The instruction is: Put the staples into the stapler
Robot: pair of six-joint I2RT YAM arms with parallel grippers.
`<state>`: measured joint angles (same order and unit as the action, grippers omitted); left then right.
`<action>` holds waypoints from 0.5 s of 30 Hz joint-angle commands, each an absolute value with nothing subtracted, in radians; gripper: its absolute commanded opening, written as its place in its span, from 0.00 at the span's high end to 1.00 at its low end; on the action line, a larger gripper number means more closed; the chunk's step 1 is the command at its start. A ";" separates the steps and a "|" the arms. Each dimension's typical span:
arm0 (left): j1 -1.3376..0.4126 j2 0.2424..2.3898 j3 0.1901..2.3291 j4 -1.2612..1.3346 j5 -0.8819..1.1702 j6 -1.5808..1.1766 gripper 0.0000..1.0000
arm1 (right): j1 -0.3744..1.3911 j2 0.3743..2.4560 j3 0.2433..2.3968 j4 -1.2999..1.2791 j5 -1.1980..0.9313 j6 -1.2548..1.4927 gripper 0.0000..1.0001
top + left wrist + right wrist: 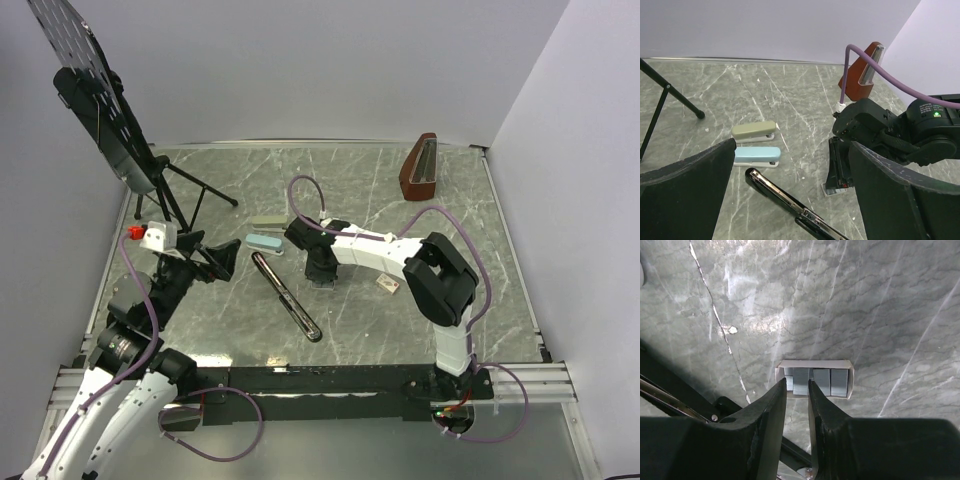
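Right pincer [797,386], jaws narrowly astride the staples [801,377] within the box [815,362], grip impossible to tell, might have dragged neighbouring strips or the light box along through friction.

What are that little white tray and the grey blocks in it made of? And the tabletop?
The tray looks like thin white cardboard: matte, folded walls. The blocks look like grey metal, faintly shiny, probably staples. The tabletop looks like glossy veined marble, maybe laminate.

Plain pale walls [300,70] enclose a grey-green marbled surface [360,180] on three sides; a black tripod [158,172] stands at its far-left corner.
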<state>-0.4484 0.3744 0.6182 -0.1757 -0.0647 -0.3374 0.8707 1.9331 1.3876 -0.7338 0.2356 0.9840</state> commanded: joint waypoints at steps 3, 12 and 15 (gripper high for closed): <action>-0.442 0.364 0.612 -0.130 -0.043 -0.353 0.01 | 0.864 1.968 1.430 -0.744 0.235 1.008 0.69; -0.440 0.362 0.614 -0.130 -0.045 -0.353 0.01 | 0.864 1.990 1.437 -0.742 0.238 0.997 0.70; -0.442 0.364 0.612 -0.130 -0.043 -0.353 0.01 | 0.864 1.993 1.442 -0.741 0.239 0.993 0.73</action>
